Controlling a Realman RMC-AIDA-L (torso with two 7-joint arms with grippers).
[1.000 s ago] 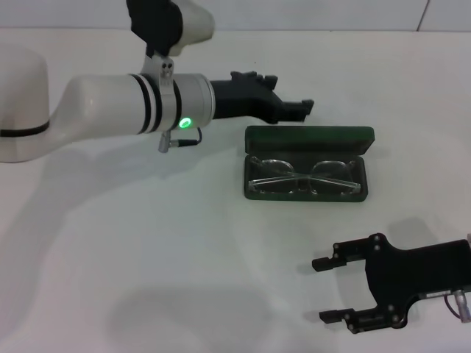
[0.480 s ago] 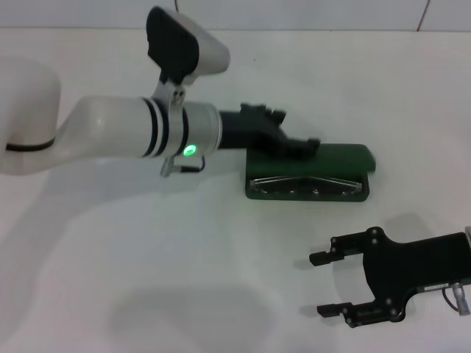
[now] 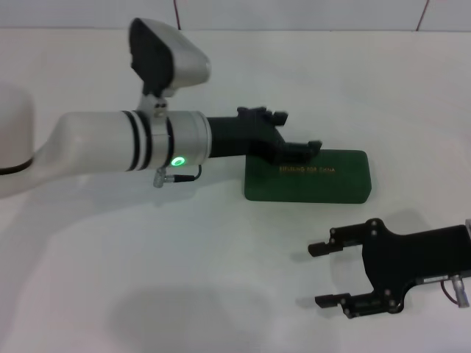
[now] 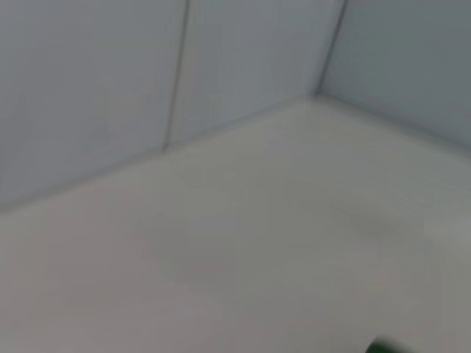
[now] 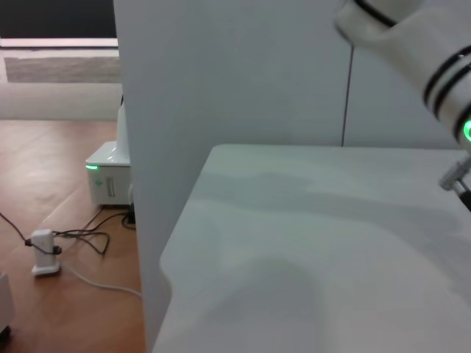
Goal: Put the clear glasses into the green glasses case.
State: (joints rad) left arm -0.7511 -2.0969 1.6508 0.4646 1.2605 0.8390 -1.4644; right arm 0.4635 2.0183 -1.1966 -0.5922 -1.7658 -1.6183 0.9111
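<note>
The green glasses case [image 3: 324, 184] lies with its lid down on the white table, gold lettering showing on top. The clear glasses are hidden; no part of them shows. My left gripper [image 3: 305, 149] reaches in from the left and rests on the back left part of the lid. A sliver of the green glasses case [image 4: 384, 347] shows at the edge of the left wrist view. My right gripper [image 3: 316, 275] sits low over the table in front of the case, open, with nothing between its fingers.
The white table [image 3: 221, 279] stretches around the case, with a wall behind it. The right wrist view shows the table edge [image 5: 184, 220], my left arm [image 5: 412, 44], and a floor with cables and a small white box [image 5: 107, 173].
The case lid went from standing open, with the clear glasses lying inside, to fully down. My left gripper came forward and down onto the lid. The right gripper barely moved.
</note>
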